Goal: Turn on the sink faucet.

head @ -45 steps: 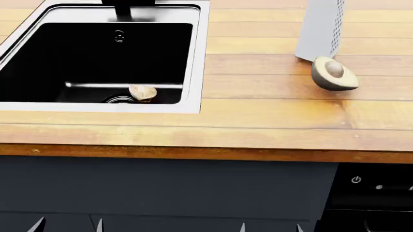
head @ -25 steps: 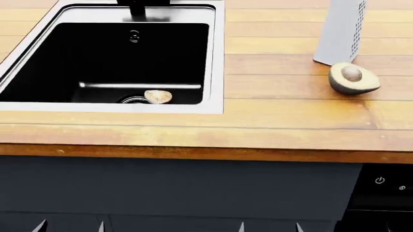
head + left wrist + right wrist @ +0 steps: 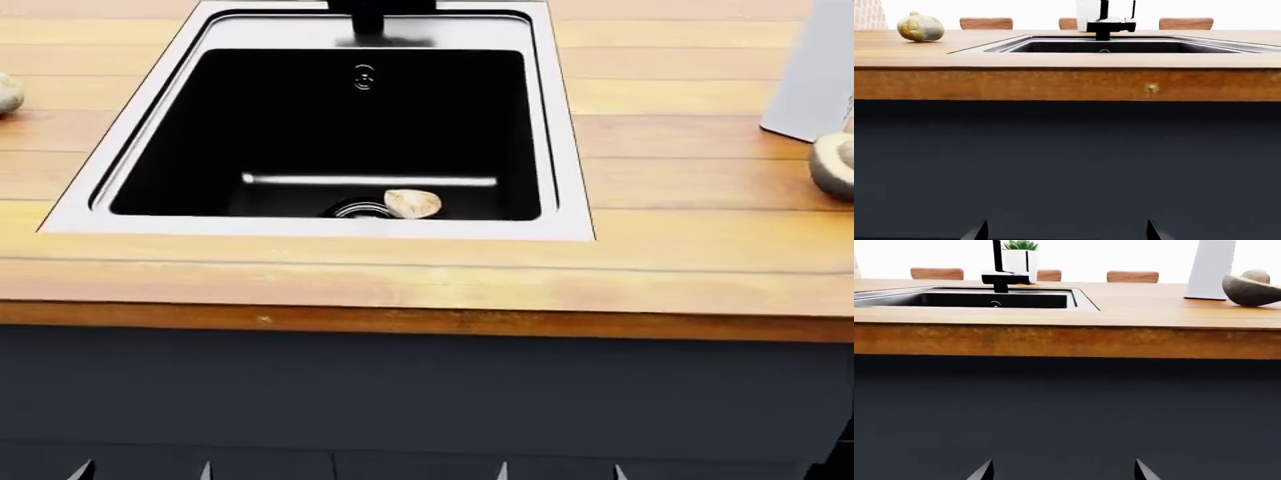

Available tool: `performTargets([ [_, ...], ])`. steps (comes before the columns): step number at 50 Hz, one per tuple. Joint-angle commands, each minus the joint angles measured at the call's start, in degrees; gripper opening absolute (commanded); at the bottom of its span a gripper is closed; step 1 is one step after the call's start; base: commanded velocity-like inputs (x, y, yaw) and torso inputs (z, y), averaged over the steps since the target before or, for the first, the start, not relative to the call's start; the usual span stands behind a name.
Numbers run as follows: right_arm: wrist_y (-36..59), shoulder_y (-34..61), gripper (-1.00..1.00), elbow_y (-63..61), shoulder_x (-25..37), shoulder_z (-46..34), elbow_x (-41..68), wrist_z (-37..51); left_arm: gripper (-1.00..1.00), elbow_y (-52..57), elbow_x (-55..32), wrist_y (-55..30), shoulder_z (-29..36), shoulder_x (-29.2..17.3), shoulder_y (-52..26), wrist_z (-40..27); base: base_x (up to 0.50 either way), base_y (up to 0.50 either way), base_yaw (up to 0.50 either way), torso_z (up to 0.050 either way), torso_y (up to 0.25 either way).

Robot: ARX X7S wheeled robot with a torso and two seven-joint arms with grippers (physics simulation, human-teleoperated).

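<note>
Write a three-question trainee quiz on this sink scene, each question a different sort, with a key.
1. True or false: the left hand is touching the sink faucet.
2. Multiple choice: what lies in the sink beside the drain strainer? A) a pale shell-like object B) a sponge C) a cup
3. Fill in: in the right wrist view, the white pot behind the faucet holds a green ____.

Key
1. False: both hands are low in front of the dark cabinet, below the counter; the right hand too.
2. A
3. plant
</note>
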Motion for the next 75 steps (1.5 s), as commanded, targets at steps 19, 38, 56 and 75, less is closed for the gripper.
performTargets([
  [19, -1.4, 0.2, 1.0, 0.1, 1.8, -2.2, 0.4, 3.2, 1.0, 0.2, -2.5, -0.7, 2.0, -1.9, -0.3, -1.8, 0.03, 0.26, 0.0, 0.0, 0.0],
  [38, -1.3, 0.3, 1.0, 0.2, 2.8, -3.4, 1.3, 4.1, 1.0, 1.7, -5.8, 2.3, 2.4, -2.7, 0.5, -1.0, 0.0, 0.0, 0.0, 0.01, 0.0],
  [56, -1.3, 0.6, 1.0, 0.2, 3.5, -4.3, 1.8, 5.0, 1.0, 1.4, -6.5, 3.0, 3.5, -3.2, 0.2, -1.8, 0.0, 0.0, 0.0, 0.05, 0.0],
  [75, -1.7, 0.8, 1.0, 0.7, 4.2, -5.2, 2.4, 5.4, 1.0, 1.8, -7.2, 4.8, 4.3, -4.4, 1.1, -1.7, 0.0, 0.0, 0.0, 0.05, 0.0],
])
